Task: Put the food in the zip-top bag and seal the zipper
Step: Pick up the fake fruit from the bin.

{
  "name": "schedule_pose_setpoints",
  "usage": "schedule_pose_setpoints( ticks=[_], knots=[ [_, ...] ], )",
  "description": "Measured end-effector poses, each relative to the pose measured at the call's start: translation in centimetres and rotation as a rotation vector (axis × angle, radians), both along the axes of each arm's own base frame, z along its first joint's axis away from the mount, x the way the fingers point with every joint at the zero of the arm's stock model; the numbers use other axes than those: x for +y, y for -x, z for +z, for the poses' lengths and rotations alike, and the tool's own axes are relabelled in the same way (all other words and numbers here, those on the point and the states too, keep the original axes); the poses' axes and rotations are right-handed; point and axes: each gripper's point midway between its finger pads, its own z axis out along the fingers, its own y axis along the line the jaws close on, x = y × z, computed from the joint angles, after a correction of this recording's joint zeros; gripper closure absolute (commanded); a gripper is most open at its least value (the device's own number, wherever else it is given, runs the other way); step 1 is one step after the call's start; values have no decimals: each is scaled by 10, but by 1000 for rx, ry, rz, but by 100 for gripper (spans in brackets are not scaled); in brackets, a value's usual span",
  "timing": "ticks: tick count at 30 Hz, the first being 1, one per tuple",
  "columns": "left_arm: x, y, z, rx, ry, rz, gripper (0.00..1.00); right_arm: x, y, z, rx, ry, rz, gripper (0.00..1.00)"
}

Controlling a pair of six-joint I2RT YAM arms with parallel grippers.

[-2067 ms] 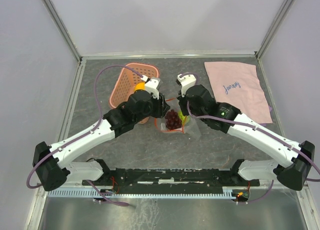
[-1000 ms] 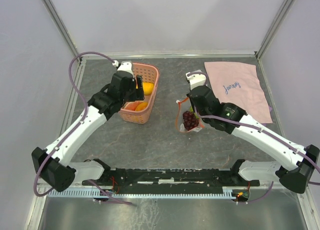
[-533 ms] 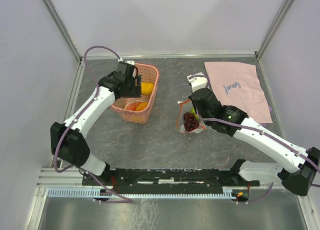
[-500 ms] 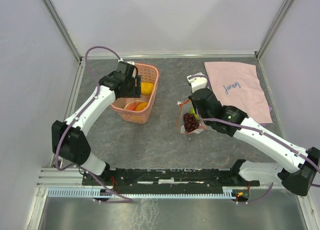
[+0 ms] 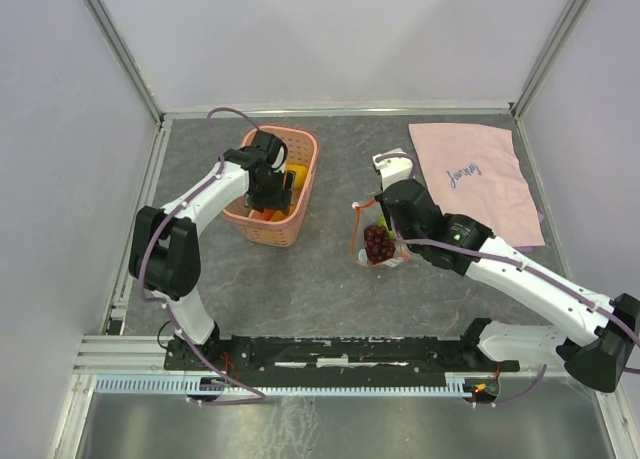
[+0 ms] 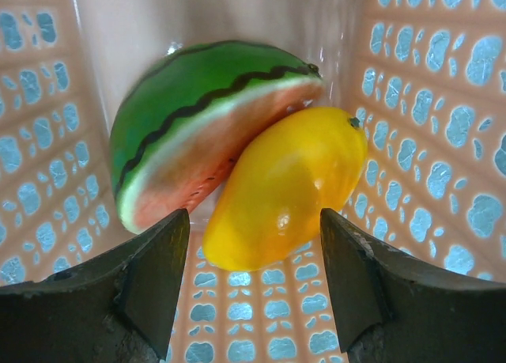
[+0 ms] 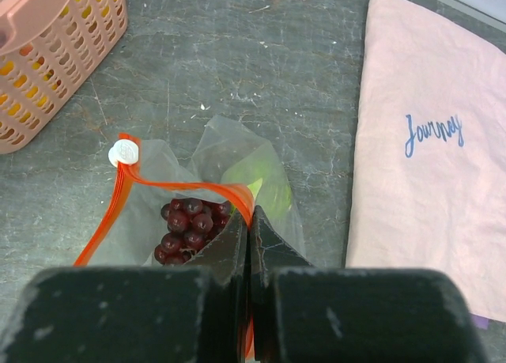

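Left claw (image 6: 253, 221): spread wide inside pink basket (image 6: 443, 126), over yellow mango (image 6: 285, 189) and watermelon slice (image 6: 190, 126).
Right claw (image 7: 247, 224): clenched on zipper (image 7: 182, 187), lower centre.
Zip-top bag (image 7: 134, 221): lower centre of frame, grapes (image 7: 186, 224) inside.

Grapes (image 7: 186, 224) in bag (image 7: 231, 151), right of basket (image 5: 272, 230)

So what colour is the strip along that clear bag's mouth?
The strip is red-orange, with a white slider; clearest in the right wrist view.
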Motion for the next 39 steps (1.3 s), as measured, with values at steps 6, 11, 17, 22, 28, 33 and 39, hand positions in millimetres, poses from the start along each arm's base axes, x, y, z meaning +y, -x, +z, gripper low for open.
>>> schedule_pose_setpoints(
  ticks=[6, 11, 17, 22, 28, 33, 39],
  knots=[
    [-5, 3, -2, 29, 26, -30, 26, 0, 0, 0, 0, -1, 1, 99],
    [-8, 8, -2, 49, 48, -47, 26, 0, 0, 0, 0, -1, 2, 99],
    [-11, 8, 2, 53, 69, -54, 26, 1, 0, -2, 1, -5, 5, 99],
    [-15, 10, 4, 66, 98, -64, 27, 5, 0, -1, 0, -20, 15, 99],
    [-19, 14, 5, 77, 129, -75, 30, 4, 0, -3, 2, -18, 15, 99],
    [-19, 18, -4, 109, 132, -78, 30, 4, 0, -3, 3, -18, 15, 99],
    [-15, 24, -30, 177, 101, -70, 27, 6, 0, -3, 2, -25, 20, 98]
  ],
)
